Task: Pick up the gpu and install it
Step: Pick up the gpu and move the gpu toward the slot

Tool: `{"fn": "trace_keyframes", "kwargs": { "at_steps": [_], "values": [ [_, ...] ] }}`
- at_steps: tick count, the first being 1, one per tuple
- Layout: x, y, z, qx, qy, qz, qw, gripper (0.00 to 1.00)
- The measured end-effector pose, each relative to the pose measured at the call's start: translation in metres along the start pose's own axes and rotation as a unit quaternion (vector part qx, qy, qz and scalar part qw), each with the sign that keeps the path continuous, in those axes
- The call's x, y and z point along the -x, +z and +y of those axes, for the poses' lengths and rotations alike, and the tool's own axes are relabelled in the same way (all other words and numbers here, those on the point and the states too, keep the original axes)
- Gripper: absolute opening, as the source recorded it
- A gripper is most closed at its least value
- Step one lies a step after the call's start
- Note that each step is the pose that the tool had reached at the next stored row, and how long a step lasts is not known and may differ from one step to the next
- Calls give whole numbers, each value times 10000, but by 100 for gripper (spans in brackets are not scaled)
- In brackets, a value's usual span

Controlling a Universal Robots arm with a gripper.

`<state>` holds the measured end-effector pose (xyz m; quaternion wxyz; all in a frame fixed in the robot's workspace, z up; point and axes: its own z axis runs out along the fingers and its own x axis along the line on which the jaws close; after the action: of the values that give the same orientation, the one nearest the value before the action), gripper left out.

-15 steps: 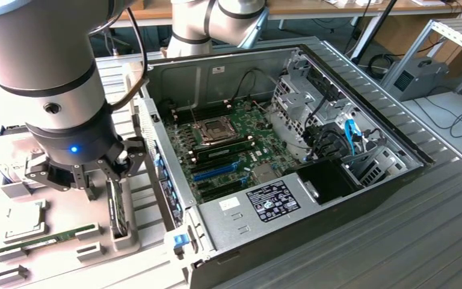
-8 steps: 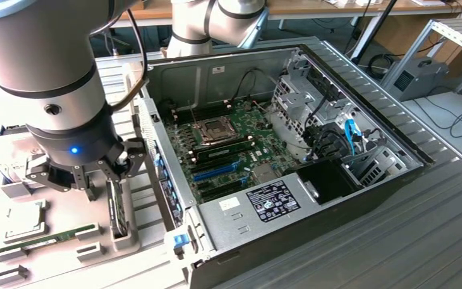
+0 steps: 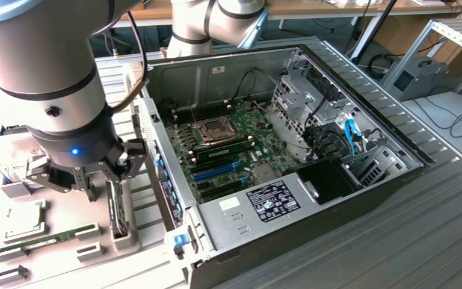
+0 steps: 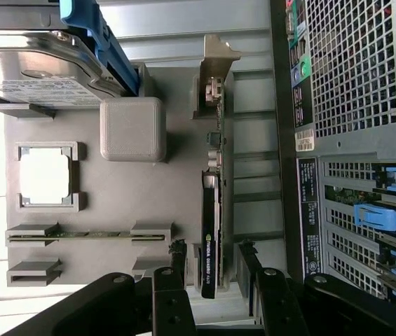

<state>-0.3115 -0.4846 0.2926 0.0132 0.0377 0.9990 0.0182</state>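
While the end effector (image 4: 210,262) hangs open astride it, the edge-on gpu (image 4: 212,210) hides its fan face.

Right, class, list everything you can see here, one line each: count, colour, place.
case: one, black, open, on the table at the exterior view's right
motherboard: one, green, inside the case
tray: one, grey, beside the case
gpu: one, black, standing on edge in the tray
hard drive: one, silver, on the tray
memory stick: one, green, in a tray slot
processor: one, silver, in a tray recess
table: one, grey metal, under everything
arm: one, silver, above the tray
gripper: one, black, open, straddling the gpu
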Motion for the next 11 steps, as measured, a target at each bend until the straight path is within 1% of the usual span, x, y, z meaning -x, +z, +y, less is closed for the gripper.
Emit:
{"fn": "trace_keyframes", "kwargs": {
  "at_steps": [11],
  "values": [
    [-2, 29, -1, 0, 0, 1, 10000, 42]
  ]
}}
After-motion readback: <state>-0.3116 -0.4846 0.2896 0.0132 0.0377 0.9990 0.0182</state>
